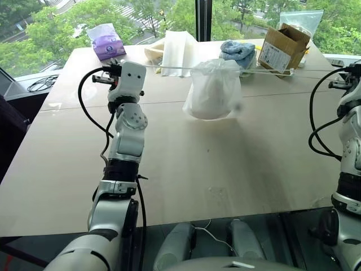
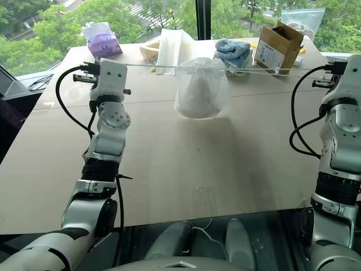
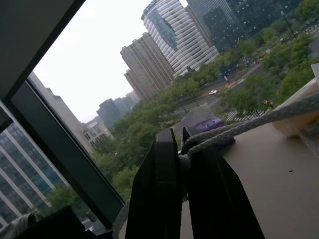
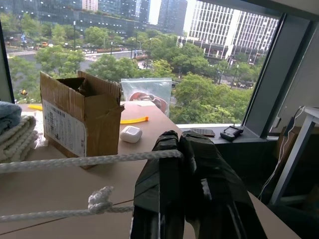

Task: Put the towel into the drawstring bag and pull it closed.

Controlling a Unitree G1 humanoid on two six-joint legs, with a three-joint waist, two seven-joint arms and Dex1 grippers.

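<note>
While both arms stretch apart, the drawstring bag (image 2: 201, 87) hangs bulging w/ its mouth cinched, above the table (image 2: 186, 164).

Big beige table first: bag sits mid-table toward the far side, bottom resting on or just over the surface, can't tell which; a pale lump inside, prob. the towel (image 2: 198, 93), seen through the sheer fabric. Behind it: cardboard box (image 2: 274, 46), blue-and-white towel stack (image 2: 232, 52), cream fabric sheet (image 2: 172, 48), purple tissue pack (image 2: 101, 40). White cord (image 2: 152, 66) runs taut from bag's top out to each side. Left gripper (image 3: 180, 149) clenched on cord; right gripper (image 4: 179, 149) pinched tight on cord too, a knot (image 4: 99, 200) nr it.
</note>
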